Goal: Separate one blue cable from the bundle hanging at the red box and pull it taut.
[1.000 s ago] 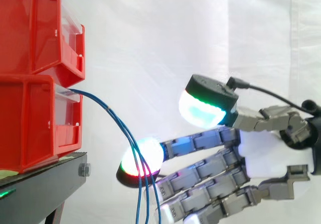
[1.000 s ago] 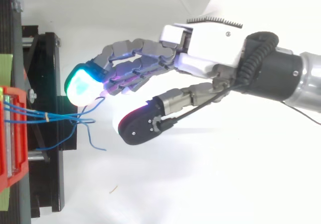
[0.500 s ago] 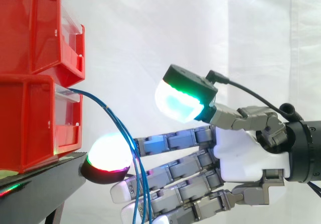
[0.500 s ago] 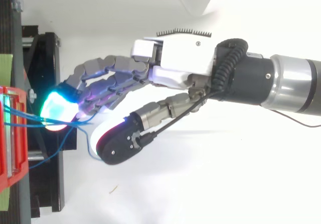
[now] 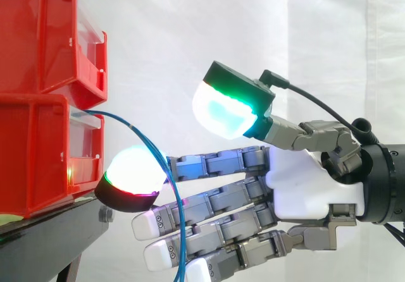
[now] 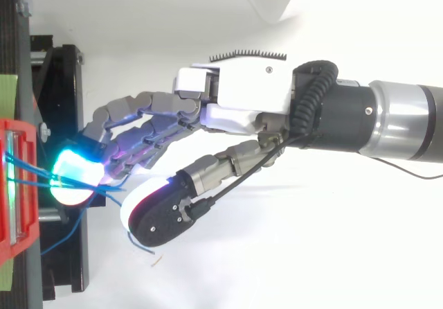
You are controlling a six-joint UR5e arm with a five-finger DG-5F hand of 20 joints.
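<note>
- My hand (image 5: 310,187) is spread: fingers straight, thumb lifted well above them, gripping nothing.
- The blue cables (image 5: 120,118) leave the lower red bin (image 5: 38,149) and arc down as one bundle.
- They cross my fingers just behind one glowing fingertip (image 5: 131,176), near the black stand (image 5: 57,231).

The stacked red bins (image 5: 41,92) and the black stand (image 5: 57,231) wall off the left side. The hand (image 5: 310,187) has one lit fingertip (image 5: 133,174) just beside the lower bin's front, so little gap remains there. Blue cables (image 5: 131,124) arc out of that bin and drop across the hand's straight fingers, barring the gap. Above the cables, between thumb and bins, the space before the curtain (image 5: 164,29) is open. In the top view, bare white surface (image 6: 277,253) lies on either side of the hand.
</note>
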